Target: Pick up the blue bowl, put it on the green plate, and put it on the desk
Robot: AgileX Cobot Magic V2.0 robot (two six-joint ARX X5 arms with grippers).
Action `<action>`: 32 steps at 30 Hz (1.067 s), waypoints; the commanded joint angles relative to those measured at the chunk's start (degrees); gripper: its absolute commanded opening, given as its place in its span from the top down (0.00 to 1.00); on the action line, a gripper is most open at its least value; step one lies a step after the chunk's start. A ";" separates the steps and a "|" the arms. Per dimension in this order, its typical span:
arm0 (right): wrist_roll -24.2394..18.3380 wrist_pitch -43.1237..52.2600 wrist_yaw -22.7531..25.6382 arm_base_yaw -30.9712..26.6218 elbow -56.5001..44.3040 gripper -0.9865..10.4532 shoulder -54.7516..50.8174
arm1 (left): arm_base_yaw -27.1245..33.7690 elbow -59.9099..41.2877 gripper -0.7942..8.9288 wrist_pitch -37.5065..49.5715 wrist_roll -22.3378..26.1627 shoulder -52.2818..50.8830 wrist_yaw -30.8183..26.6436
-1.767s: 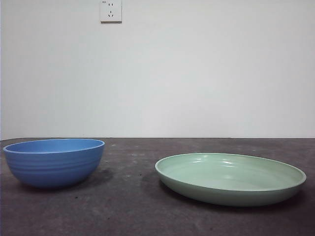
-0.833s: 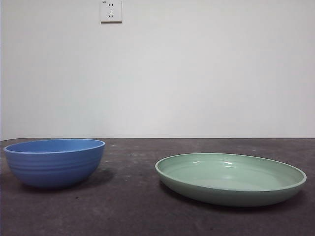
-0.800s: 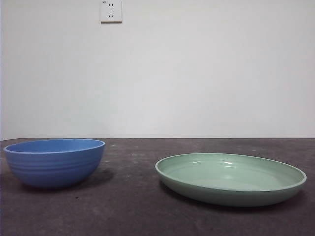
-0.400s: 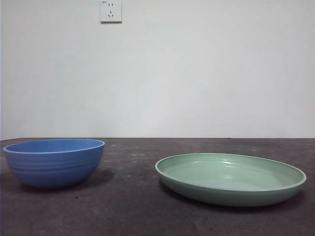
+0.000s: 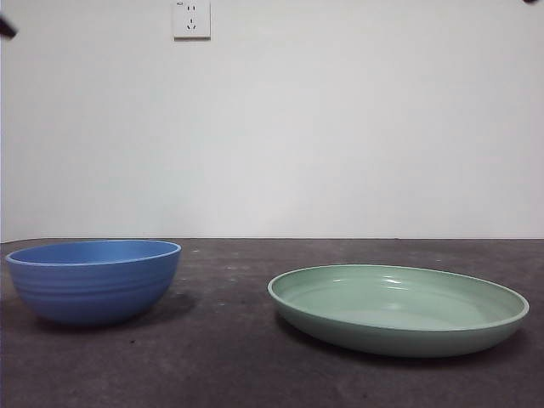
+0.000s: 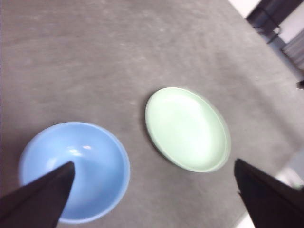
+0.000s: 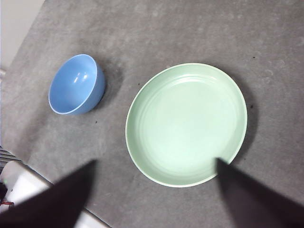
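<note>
Dark arm tips have just appeared at both top corners; bowl and plate are unmoved. My left gripper point(image 6: 152, 199), jaws spread wide, hangs above the blue bowl point(image 5: 93, 280), left of the green plate point(image 5: 398, 308). I should straddle one bowl wall and pinch it squarely.

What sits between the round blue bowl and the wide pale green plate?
Nothing: only bare dark grey desk separates the blue bowl from the green plate, shown in the front view and both wrist views.

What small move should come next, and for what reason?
Probably the left gripper should descend toward the blue bowl. Its open jaws hang high above the bowl, which sits untouched on the desk, apart from the empty green plate. The right gripper is also high, over the plate.
</note>
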 commanded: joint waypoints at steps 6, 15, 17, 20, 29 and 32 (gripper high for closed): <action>-0.94 -0.48 0.00 0.20 0.92 0.38 0.33 | -0.22 1.36 0.17 0.00 0.17 3.28 -1.88; -0.92 -0.72 -0.04 0.20 0.92 0.38 0.31 | -0.20 1.36 0.18 0.44 0.83 11.58 -10.16; -0.92 -0.72 -0.02 0.20 0.92 0.38 0.31 | -0.20 1.36 0.18 0.37 0.81 14.10 -14.56; -0.94 -0.70 -0.02 0.20 0.92 0.38 0.31 | -0.04 1.36 0.18 0.44 0.81 18.36 -18.14; -0.96 -0.70 -0.02 0.20 0.92 0.38 0.31 | -0.02 1.36 0.18 5.14 0.37 33.40 -18.18; -0.96 -0.70 -0.04 0.20 0.92 0.38 0.31 | 0.07 1.36 0.18 6.84 -0.13 37.57 -18.18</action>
